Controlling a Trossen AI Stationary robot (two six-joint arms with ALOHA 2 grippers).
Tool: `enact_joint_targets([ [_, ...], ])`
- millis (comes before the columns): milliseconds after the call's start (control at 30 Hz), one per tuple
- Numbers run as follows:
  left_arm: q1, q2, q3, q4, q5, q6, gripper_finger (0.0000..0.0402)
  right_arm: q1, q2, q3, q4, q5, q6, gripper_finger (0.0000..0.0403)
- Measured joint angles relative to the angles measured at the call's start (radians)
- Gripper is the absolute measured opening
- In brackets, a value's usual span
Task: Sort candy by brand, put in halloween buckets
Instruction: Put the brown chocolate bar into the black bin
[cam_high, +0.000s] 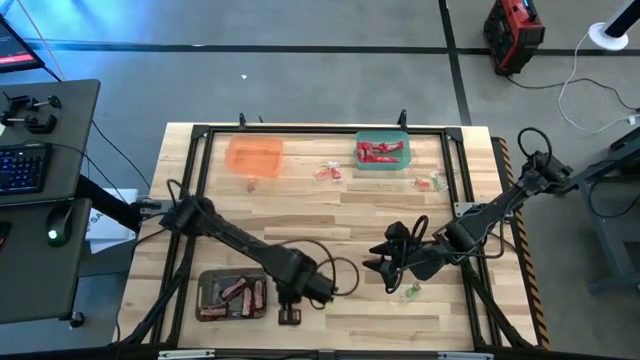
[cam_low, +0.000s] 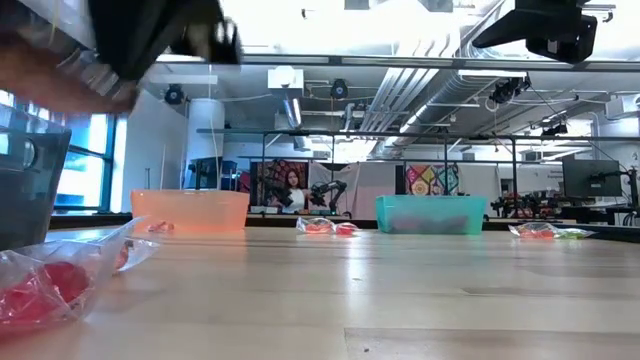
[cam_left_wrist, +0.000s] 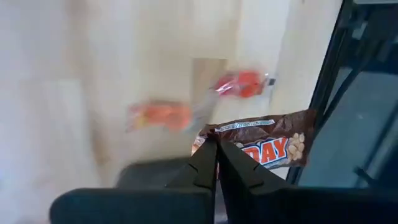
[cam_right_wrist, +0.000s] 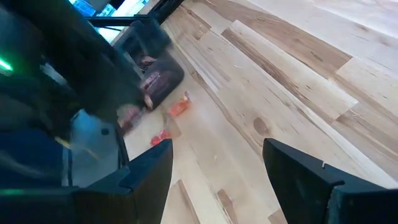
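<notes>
Candy is scattered across the high view: red pieces (cam_high: 328, 172) at upper centre, brown bars in the grey bucket (cam_high: 233, 296) at lower left. Beside that bucket, the left gripper (cam_high: 290, 315) is clamped on a brown bar (cam_left_wrist: 267, 143). The right gripper (cam_high: 380, 257), fingers apart, is held right of centre.

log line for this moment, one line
left gripper: shut on brown candy bar beside grey tub | right gripper: open, mid-table, empty
</notes>
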Motion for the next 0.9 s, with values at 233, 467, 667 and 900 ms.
enact_joint_targets([
  [233, -0.047, -0.201, 0.036, -0.140, -0.211, -0.109, 0.0000, 0.000, 0.000, 0.000, -0.005, 0.010, -0.001, 0.0242],
  [467, -0.213, -0.353, -0.078, -0.213, -0.296, -0.350, 0.0000, 0.000, 0.000, 0.000, -0.007, 0.010, 0.001, 0.0242],
  [667, -0.364, -0.411, -0.334, -0.170, -0.184, -0.607, 0.0000, 0.000, 0.000, 0.000, -0.007, 0.011, -0.001, 0.0242],
  [900, -0.389, -0.428, -0.504, 0.029, -0.159, -0.684, 0.0000, 0.000, 0.000, 0.000, -0.007, 0.011, -0.002, 0.0242],
])
